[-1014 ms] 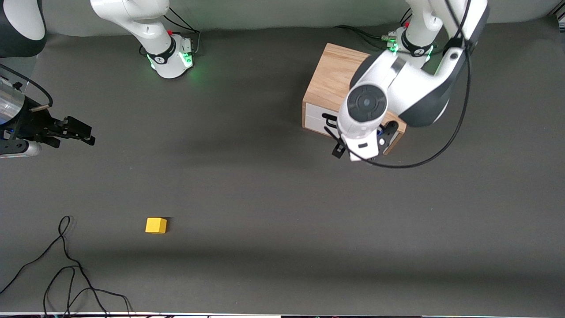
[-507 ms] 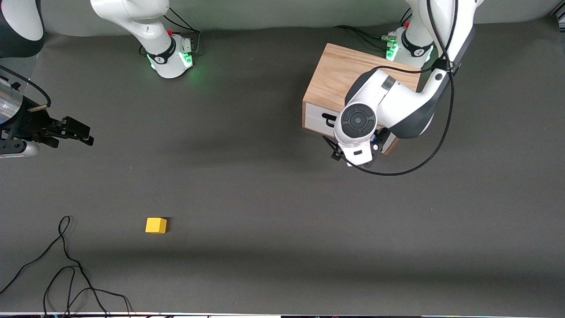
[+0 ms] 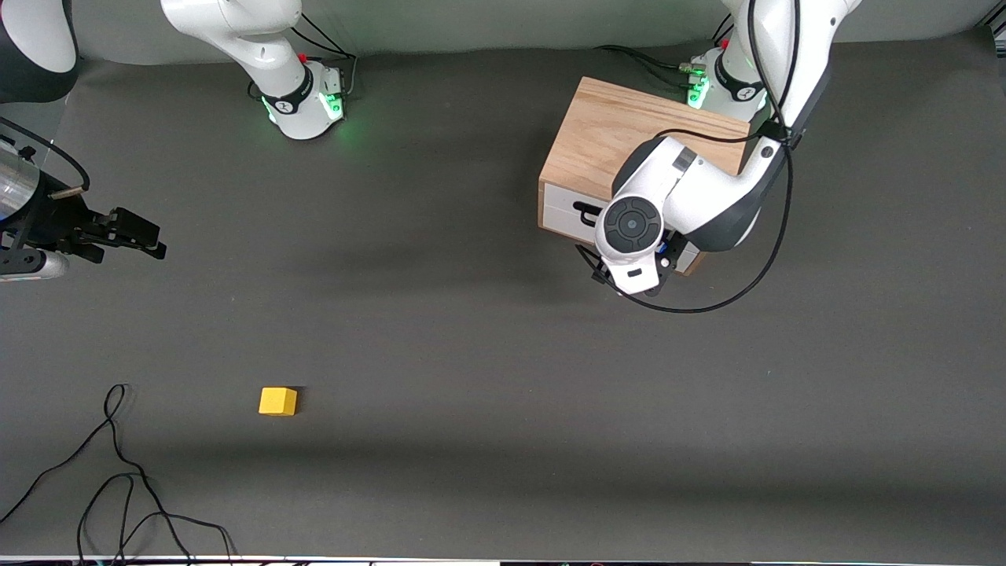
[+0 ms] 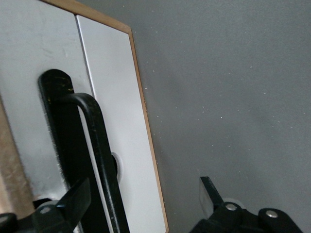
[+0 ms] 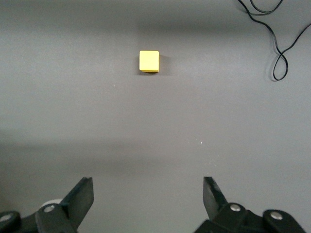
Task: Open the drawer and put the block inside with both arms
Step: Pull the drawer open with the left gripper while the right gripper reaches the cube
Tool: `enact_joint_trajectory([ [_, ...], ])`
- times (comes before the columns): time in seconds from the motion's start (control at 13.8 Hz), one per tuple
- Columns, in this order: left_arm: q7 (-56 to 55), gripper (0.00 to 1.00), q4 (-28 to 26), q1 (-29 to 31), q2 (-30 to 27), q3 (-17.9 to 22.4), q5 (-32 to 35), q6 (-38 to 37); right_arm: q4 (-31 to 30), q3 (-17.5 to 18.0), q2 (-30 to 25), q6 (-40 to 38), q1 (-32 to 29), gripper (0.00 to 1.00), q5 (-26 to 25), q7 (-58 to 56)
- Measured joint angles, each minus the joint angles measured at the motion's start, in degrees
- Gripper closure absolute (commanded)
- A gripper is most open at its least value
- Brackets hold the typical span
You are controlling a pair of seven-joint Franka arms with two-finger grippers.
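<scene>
The light wooden box [image 3: 621, 137] stands near the left arm's base. Its drawer [image 3: 559, 209] is closed, with a white front and a black wire handle [image 3: 585, 212]. My left gripper [image 3: 631, 273] is low in front of the drawer and mostly hidden under its wrist. In the left wrist view the gripper [image 4: 144, 194] is open, and the handle [image 4: 99, 145] stands between the fingers, close to one finger [image 4: 77, 199]. The yellow block [image 3: 278, 401] lies on the mat near the front camera. My right gripper [image 3: 149, 240] waits open and empty at the right arm's end of the table. In the right wrist view this gripper [image 5: 147, 193] is apart from the block [image 5: 149, 61].
A loose black cable [image 3: 118, 472] lies on the mat beside the block toward the right arm's end, and it also shows in the right wrist view [image 5: 278, 46]. A dark grey mat [image 3: 440, 330] covers the table.
My left arm has dropped and drawn in, bringing its gripper closer to the drawer front and handle. The right gripper and the block have not moved.
</scene>
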Motion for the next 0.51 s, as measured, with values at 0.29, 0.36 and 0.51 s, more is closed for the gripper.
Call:
enact_joint_trajectory([
  [0.29,-0.4,0.00,-0.1,0.0,0.7,0.0,0.0,1.7,0.0,0.0,0.0,0.0,0.0,0.00,0.0,0.0],
  [0.36,-0.4,0.00,-0.1,0.0,0.8,0.0,0.1,2.2,0.0,0.0,0.0,0.0,0.0,0.00,0.0,0.0],
  [0.51,-0.5,0.00,-0.1,0.0,1.0,0.0,0.2,2.6,0.0,0.0,0.0,0.0,0.0,0.00,0.0,0.0],
])
